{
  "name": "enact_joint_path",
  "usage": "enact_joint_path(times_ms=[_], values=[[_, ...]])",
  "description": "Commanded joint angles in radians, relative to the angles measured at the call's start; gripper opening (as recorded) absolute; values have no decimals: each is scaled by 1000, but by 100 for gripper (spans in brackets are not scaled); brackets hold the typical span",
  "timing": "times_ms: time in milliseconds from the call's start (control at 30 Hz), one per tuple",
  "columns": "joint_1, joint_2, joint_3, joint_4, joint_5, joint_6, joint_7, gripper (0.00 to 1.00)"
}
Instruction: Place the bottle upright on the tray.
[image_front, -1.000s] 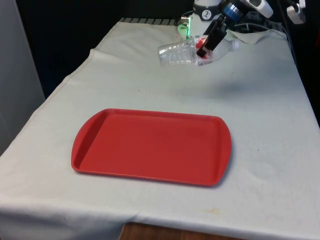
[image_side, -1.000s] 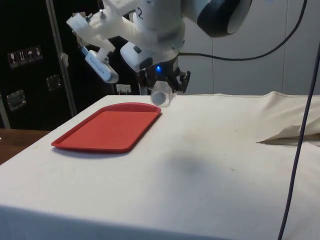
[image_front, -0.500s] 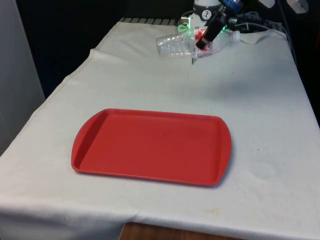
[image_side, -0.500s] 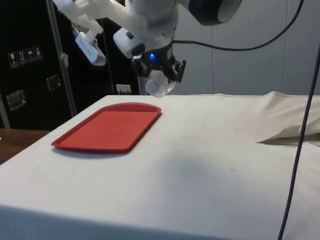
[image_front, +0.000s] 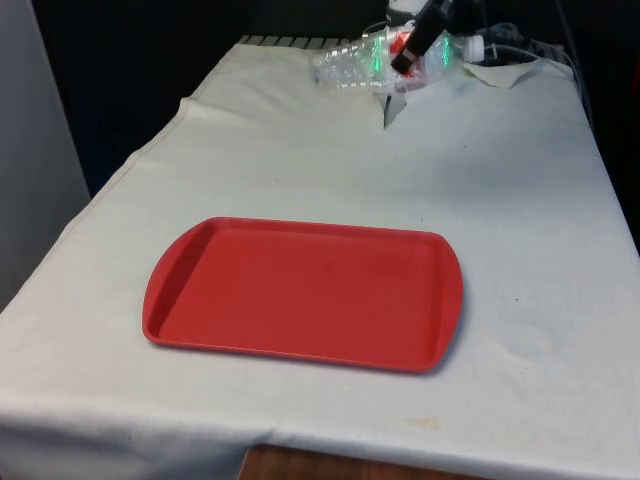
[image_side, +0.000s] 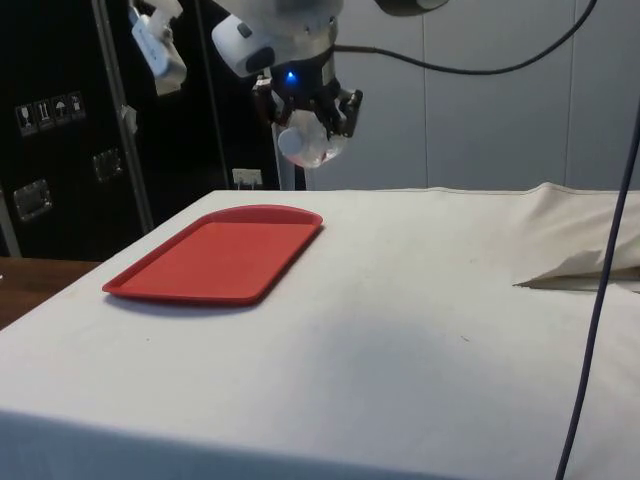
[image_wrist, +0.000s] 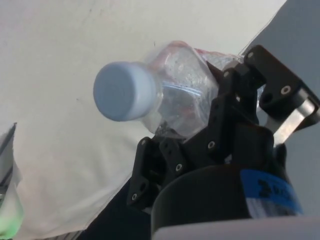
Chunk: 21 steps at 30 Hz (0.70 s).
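A clear plastic bottle (image_front: 355, 66) with a white cap and a red label hangs on its side high over the far end of the table. My gripper (image_front: 412, 50) is shut on the bottle around its middle. From the side, the bottle (image_side: 305, 140) sits between the black fingers (image_side: 348, 108), well above the cloth. At the wrist, the cap end of the bottle (image_wrist: 150, 97) points away from the gripper (image_wrist: 200, 132). The red tray (image_front: 300, 293) lies flat near the front of the table, and from the side the tray (image_side: 215, 255) is bare.
A crumpled fold of the white cloth (image_side: 580, 265) rises on the table beside the arm. Cables (image_front: 520, 45) lie at the far end by the robot base. A dark cable (image_side: 600, 260) hangs down in the side view.
The gripper has lifted the bottle higher. The tray has not moved.
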Motion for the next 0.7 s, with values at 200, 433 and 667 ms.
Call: enact_joint_path(times_ms=[200, 433, 667], values=[[1, -18, 0, 20, 33, -28, -20, 35], [1, -25, 0, 42, 54, -46, -28, 35], [0, -28, -1, 74, 76, -70, -35, 35]])
